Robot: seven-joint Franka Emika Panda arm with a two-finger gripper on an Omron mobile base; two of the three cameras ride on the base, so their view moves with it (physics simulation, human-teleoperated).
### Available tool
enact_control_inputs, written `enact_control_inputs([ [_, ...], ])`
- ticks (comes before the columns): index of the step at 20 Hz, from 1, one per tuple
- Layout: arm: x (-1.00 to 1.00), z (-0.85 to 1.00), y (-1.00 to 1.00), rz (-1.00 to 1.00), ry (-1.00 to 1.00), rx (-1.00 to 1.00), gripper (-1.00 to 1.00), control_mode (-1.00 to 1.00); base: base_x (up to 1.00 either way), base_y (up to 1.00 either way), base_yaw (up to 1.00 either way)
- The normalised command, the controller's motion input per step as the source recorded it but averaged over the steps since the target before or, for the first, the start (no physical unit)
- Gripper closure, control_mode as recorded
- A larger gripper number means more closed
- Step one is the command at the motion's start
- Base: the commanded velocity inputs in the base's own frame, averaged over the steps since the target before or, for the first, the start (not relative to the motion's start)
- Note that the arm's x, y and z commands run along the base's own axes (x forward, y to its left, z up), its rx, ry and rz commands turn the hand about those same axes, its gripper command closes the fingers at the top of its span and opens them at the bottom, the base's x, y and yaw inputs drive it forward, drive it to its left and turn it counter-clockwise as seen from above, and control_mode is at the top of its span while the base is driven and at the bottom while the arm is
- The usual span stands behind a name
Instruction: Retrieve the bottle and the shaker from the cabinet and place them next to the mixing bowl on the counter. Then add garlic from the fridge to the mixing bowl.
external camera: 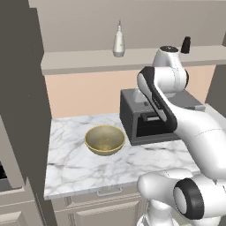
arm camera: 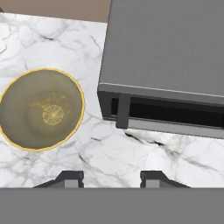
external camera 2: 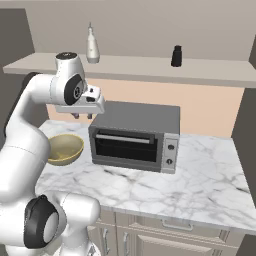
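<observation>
The bottle [external camera: 118,43] is stood upright on the cabinet [external camera: 132,59] shelf, neck pointed up; the gripper [arm camera: 111,178] is held open, empty.

You won't find any readable text, label, brand, number or sign here. The toaster oven [external camera 2: 135,136] has 2 small round knobs on its front panel, but no lettering can be made out beside them. The bottle [external camera 2: 92,46] and the shaker [external camera 2: 176,56] on the shelf are plain, with no labels visible.
</observation>
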Motion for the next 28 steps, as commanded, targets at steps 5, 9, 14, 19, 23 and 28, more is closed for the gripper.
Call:
enact_control_inputs([
  [5,-0.1,0.0,0.0,0.02,-0.06,0.01,-1.0,-1.0,0.0,0.0,0.0],
  [9,-0.19,0.18,-0.02,0.17,-0.49,0.09,-1.0,-1.0,0.0,0.0,0.0],
  [14,0.0,0.83,0.14,0.02,-0.17,0.01,-1.0,-1.0,0.0,0.0,0.0],
  [19,0.05,0.93,0.23,-0.06,-0.01,0.01,-1.0,-1.0,0.0,0.0,0.0],
  [23,0.3,0.71,0.0,0.0,0.0,0.18,-1.0,-1.0,0.0,0.0,0.0],
  [28,0.3,0.51,-0.12,-0.04,-0.02,0.23,-1.0,-1.0,0.0,0.0,0.0],
])
